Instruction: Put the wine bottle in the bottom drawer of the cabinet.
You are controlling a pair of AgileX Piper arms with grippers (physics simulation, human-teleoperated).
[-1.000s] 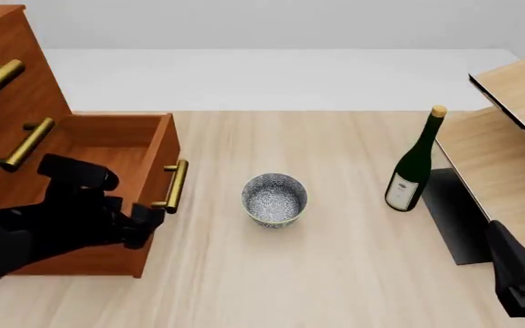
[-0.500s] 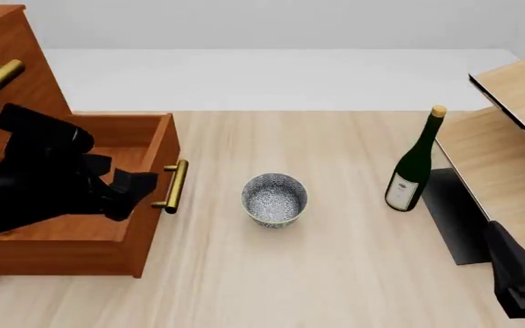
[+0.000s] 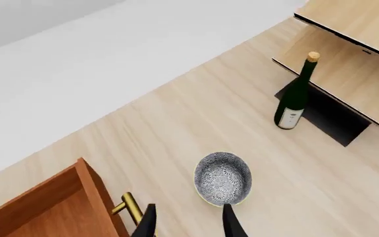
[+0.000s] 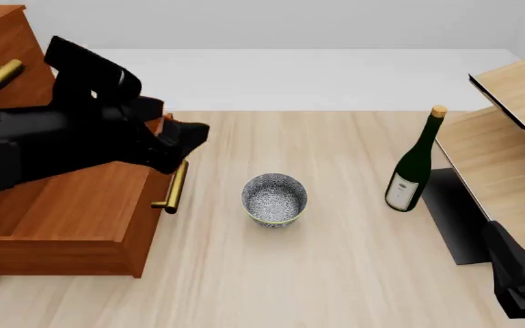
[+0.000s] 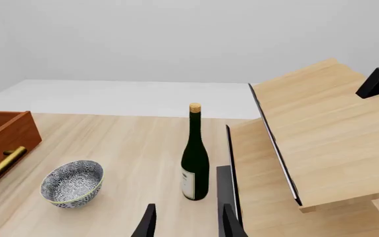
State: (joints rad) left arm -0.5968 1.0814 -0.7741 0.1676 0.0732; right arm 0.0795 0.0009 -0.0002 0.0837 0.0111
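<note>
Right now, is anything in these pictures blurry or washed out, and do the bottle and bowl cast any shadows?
Front view: sharp and evenly lit, no glare; the wine bottle and bowl cast only faint shadows, and the black left arm shows little surface detail. Left wrist view: crisp, soft flat light. Right wrist view: also crisp, with the bottle's label readable as a white patch, text too small to tell.

Patterned blue-and-white bowl [image 4: 275,199] upright mid-surface, pale wood surface [image 4: 335,273] — slanted light-wood shelf unit [image 4: 508,157] at right
</note>
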